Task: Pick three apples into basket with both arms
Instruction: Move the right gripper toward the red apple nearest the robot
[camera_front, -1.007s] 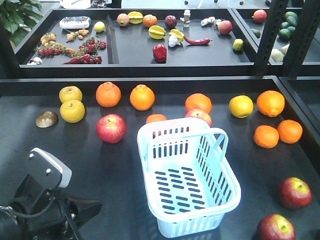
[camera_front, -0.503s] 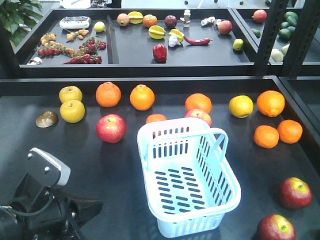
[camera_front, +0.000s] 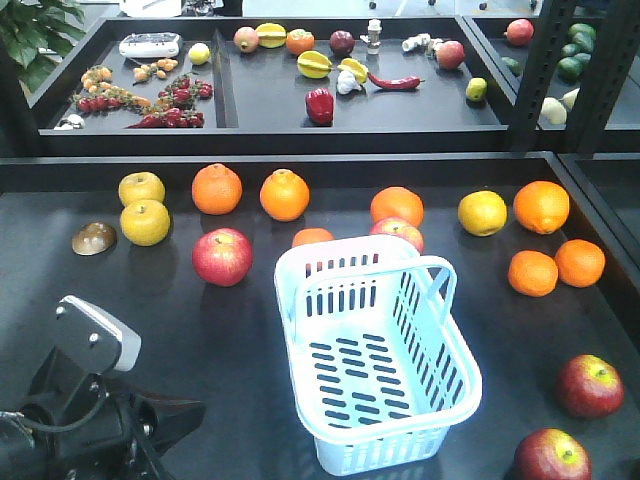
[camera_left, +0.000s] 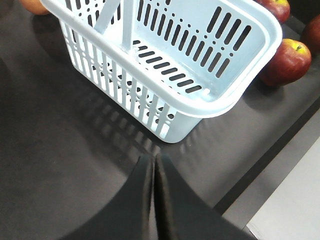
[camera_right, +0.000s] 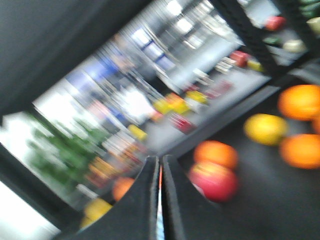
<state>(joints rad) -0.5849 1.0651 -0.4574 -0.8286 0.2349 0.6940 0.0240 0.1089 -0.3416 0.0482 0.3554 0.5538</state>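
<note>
Item: approach stage, basket (camera_front: 380, 425) empty; your left gripper (camera_left: 154, 158) and right gripper (camera_right: 160, 161) are both closed on nothing, so open them before reaching for the apples (camera_front: 222, 257).

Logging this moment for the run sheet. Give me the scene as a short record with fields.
basket: upright, empty
apples: five outside the basket; one to its left, one behind it, three at the near right
left gripper: shut, empty, facing a basket corner
right gripper: shut, empty; view blurred
progress: no apple in the basket yet
</note>
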